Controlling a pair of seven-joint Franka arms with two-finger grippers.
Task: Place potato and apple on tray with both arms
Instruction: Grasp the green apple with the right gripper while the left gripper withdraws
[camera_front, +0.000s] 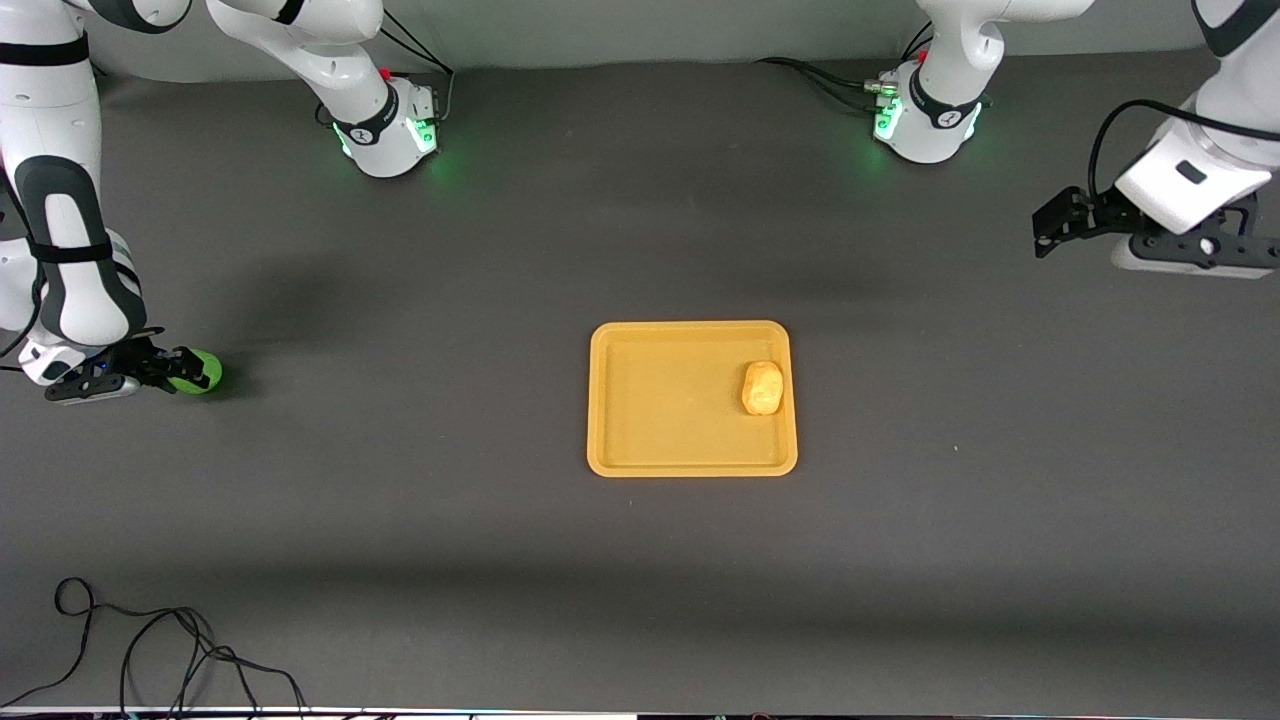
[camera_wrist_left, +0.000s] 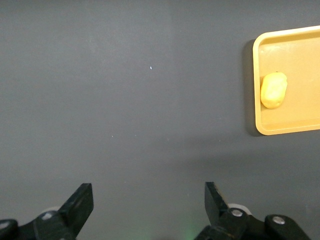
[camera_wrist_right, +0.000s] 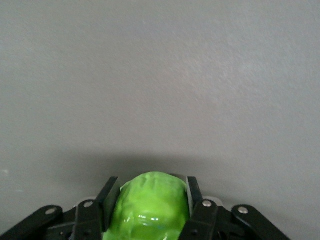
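The yellow-orange tray (camera_front: 670, 400) lies at the table's middle. The yellow-tan potato (camera_front: 763, 387) lies in it near the rim toward the left arm's end. Both show in the left wrist view, the tray (camera_wrist_left: 300, 55) and the potato (camera_wrist_left: 273, 90). The green apple (camera_front: 205, 372) is at the right arm's end of the table, between the fingers of my right gripper (camera_front: 183, 368). In the right wrist view the gripper (camera_wrist_right: 152, 182) is shut on the apple (camera_wrist_right: 150, 207), one finger pressed to each side. My left gripper (camera_front: 1045, 232) is open and empty, up over the left arm's end of the table, its jaws (camera_wrist_left: 146, 192) wide apart.
A black cable (camera_front: 150, 640) lies looped on the table at the edge nearest the front camera, toward the right arm's end. The two arm bases (camera_front: 395, 125) (camera_front: 925, 115) stand along the edge farthest from it. Bare dark mat surrounds the tray.
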